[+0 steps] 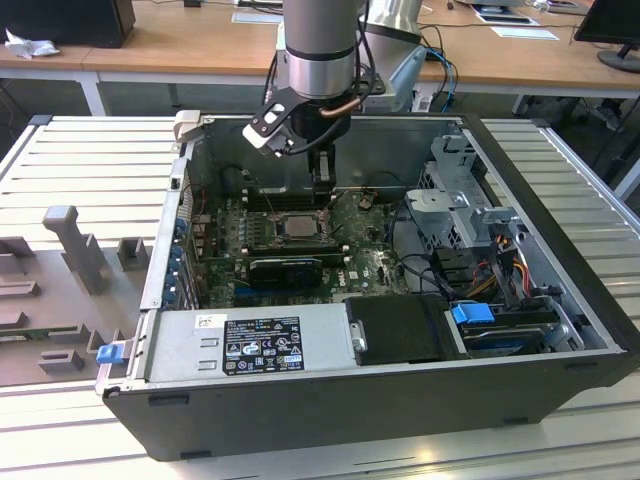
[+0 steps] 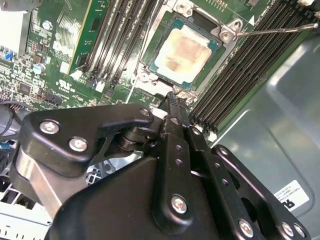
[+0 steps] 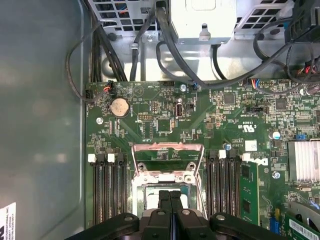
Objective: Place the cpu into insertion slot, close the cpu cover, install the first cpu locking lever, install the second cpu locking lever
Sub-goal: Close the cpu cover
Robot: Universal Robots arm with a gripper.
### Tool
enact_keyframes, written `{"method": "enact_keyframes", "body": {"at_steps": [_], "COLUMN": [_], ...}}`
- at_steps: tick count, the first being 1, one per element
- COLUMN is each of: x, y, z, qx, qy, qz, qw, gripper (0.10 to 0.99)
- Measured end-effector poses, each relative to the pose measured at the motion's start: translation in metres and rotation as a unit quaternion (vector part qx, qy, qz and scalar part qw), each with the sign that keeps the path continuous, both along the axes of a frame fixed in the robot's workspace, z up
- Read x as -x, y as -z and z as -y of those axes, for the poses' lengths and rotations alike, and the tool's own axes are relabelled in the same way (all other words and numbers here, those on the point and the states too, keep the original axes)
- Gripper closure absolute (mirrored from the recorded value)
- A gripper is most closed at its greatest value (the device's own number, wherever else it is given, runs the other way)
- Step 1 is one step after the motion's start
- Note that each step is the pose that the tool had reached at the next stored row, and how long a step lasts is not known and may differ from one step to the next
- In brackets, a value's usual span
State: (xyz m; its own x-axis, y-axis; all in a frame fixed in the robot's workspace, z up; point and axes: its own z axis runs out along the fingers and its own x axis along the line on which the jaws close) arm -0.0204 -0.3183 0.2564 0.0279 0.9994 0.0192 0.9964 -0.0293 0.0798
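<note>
The big open black computer box (image 1: 400,400) holds a green board (image 3: 150,125). The small flat pale silver chip (image 2: 185,50) sits in the square black-framed slot (image 1: 272,228). The thin bronze metal frame cover (image 3: 167,147) is swung open. The black gripper (image 3: 170,198) is just beside the chip, with its jaws pressed together and holding nothing.

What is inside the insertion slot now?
The cpu lies inside the insertion slot, with its pale face up. Whatever is beneath the cpu cannot be seen, because the cpu itself covers it.
</note>
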Motion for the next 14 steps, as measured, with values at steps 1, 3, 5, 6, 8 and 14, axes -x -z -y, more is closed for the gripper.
{"method": "enact_keyframes", "body": {"at_steps": [1, 3, 5, 6, 8, 14], "x": [-0.0006, -0.0028, -0.0043, -0.0054, -0.0069, -0.0122], "y": [0.0000, 0.0000, 0.0000, 0.0000, 0.0000, 0.0000], "z": [0.0000, 0.0000, 0.0000, 0.0000, 0.0000, 0.0000], "qx": [0.0000, 0.0000, 0.0000, 0.0000, 0.0000, 0.0000], "qy": [0.000, 0.000, 0.000, 0.000, 0.000, 0.000], "qz": [0.0000, 0.0000, 0.0000, 0.0000, 0.0000, 0.0000], "qw": [1.0000, 1.0000, 1.0000, 1.0000, 1.0000, 1.0000], "gripper": [0.980, 0.980, 0.980, 0.980, 0.980, 0.980]}}
